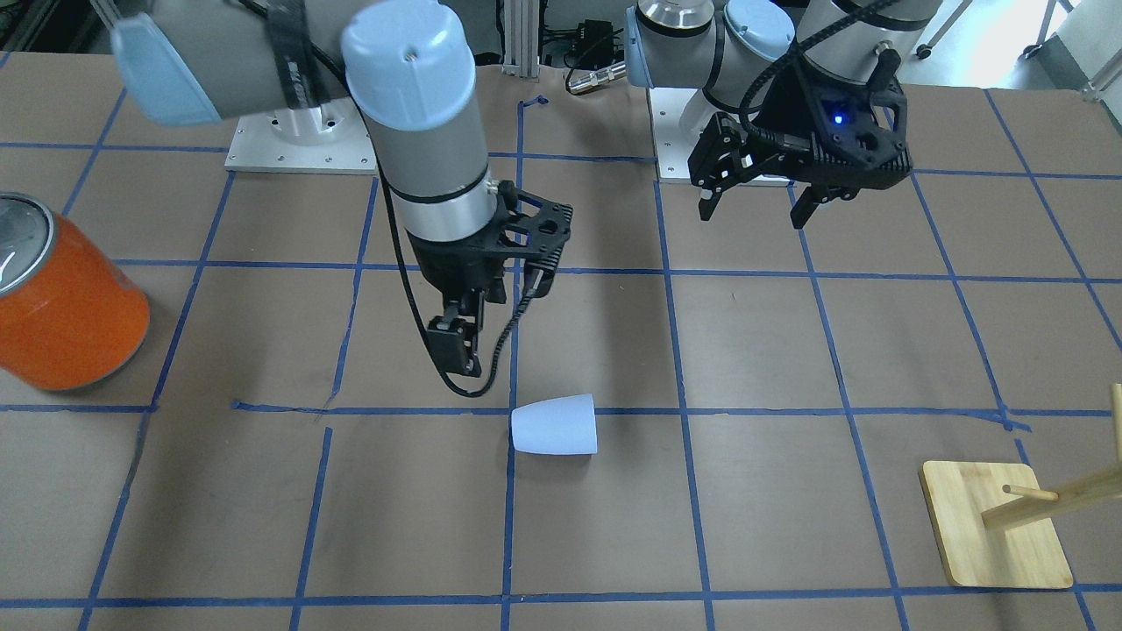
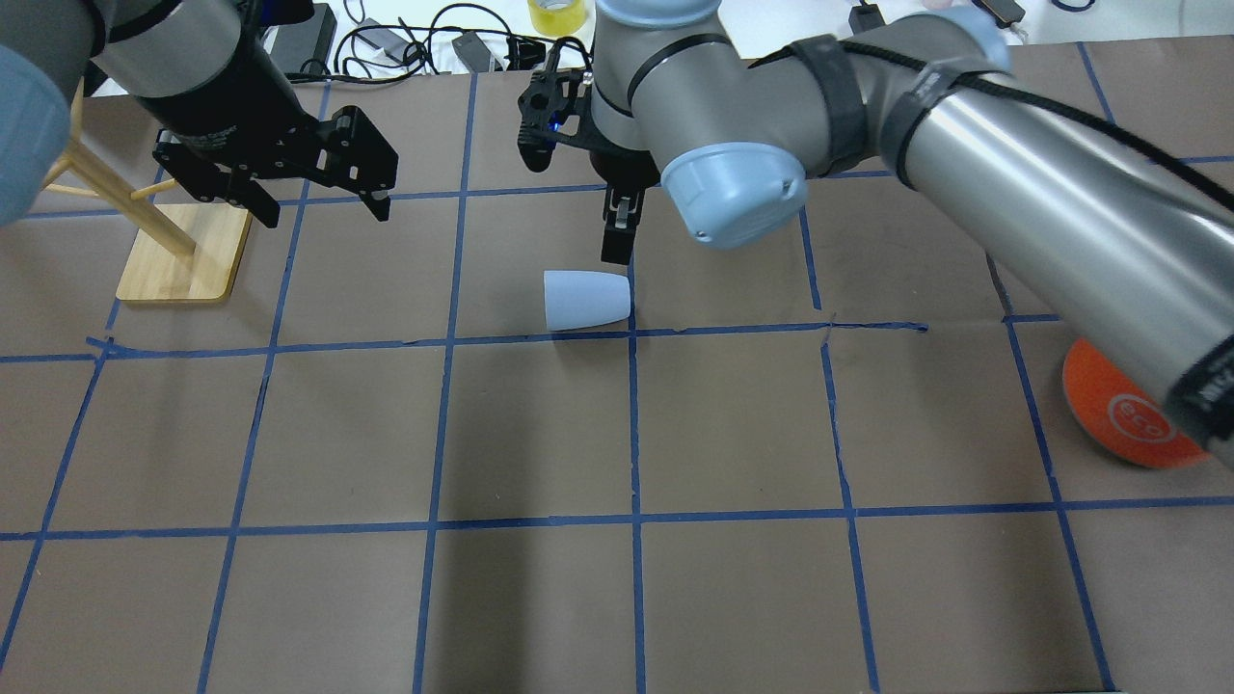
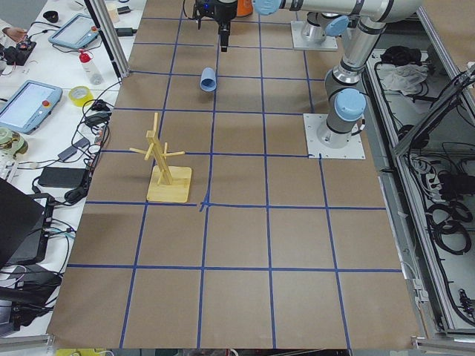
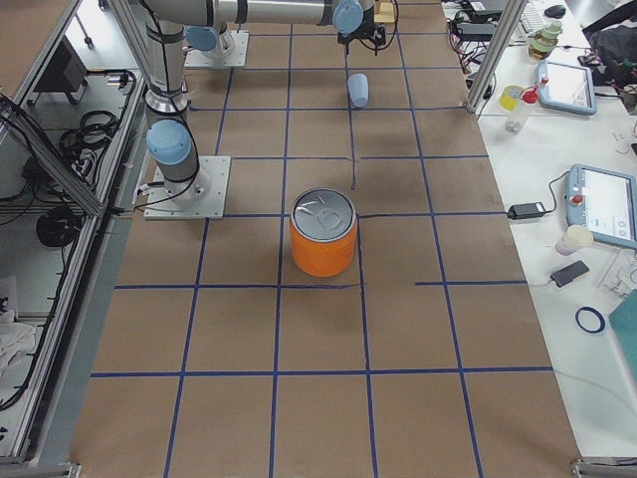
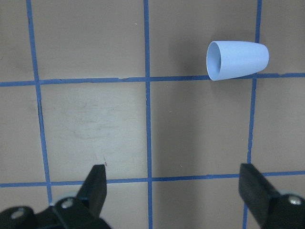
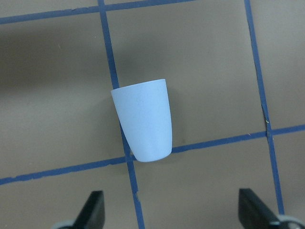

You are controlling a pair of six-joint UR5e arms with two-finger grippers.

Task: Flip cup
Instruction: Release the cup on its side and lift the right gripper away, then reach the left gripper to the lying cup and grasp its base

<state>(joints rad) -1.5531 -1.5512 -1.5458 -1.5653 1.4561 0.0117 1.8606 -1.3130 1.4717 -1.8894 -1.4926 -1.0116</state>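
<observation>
The pale lavender-blue cup (image 1: pixel 554 425) lies on its side on the brown table, on a blue tape line. It also shows in the overhead view (image 2: pixel 586 300), the left wrist view (image 5: pixel 237 60) and the right wrist view (image 6: pixel 143 119). Its mouth points toward the robot's left. My right gripper (image 1: pixel 456 343) hovers above the table close to the cup's narrow base end, open and empty; it also shows in the overhead view (image 2: pixel 617 236). My left gripper (image 1: pixel 756 212) hangs open and empty, high and well away from the cup, and also shows in the overhead view (image 2: pixel 323 210).
A big orange can (image 1: pixel 70 307) with a silver lid stands at the robot's right end of the table. A wooden peg rack (image 1: pixel 995 526) on a square base stands at the robot's left end. Cables (image 2: pixel 415 43) lie past the table's far edge.
</observation>
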